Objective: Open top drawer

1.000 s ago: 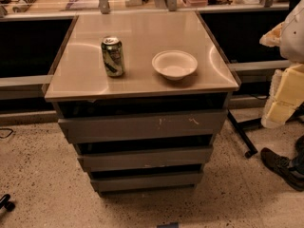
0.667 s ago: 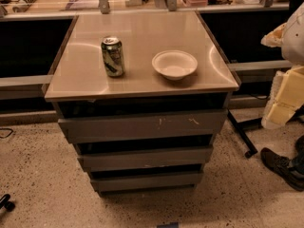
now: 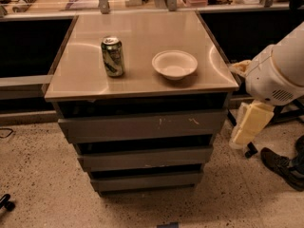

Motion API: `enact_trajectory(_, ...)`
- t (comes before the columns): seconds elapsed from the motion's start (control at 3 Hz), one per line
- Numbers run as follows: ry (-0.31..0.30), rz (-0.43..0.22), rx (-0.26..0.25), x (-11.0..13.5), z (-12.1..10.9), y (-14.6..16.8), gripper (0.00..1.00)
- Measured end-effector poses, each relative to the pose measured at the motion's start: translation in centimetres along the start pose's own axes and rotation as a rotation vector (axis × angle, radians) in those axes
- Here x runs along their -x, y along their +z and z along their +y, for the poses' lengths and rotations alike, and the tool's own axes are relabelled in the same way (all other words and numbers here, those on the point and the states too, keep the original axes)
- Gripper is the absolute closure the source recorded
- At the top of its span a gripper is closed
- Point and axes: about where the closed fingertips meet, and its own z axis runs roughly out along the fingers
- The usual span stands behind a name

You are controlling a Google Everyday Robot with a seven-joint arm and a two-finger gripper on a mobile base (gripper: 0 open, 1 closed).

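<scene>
The top drawer (image 3: 142,126) is the widest grey flat front under the cabinet's top, with pale scratch marks right of centre. It sits shut, flush with the cabinet front. My gripper (image 3: 247,125) is the cream-coloured part hanging below the white arm joint (image 3: 278,75). It is to the right of the cabinet, at about the top drawer's height and apart from it. It touches nothing.
A green drink can (image 3: 113,56) and a white bowl (image 3: 174,64) stand on the cabinet top (image 3: 137,27). Two narrower grey drawers (image 3: 145,158) lie below the top drawer. A person's dark shoe (image 3: 280,167) and a chair caster (image 3: 250,151) are on the floor at the right.
My arm and gripper have moved left and a little down, closer to the cabinet's right side. The drawers, can and bowl have not moved.
</scene>
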Motion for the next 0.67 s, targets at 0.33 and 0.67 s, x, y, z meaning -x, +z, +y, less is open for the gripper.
enact_trajectory(0.33, -0.061, -0.063, 0.007, 1.0, -0.2, 6.0, 0.0)
enact_trajectory(0.67, -0.109, -0.097, 0.017, 1.9, -1.2, 12.1, 0.0)
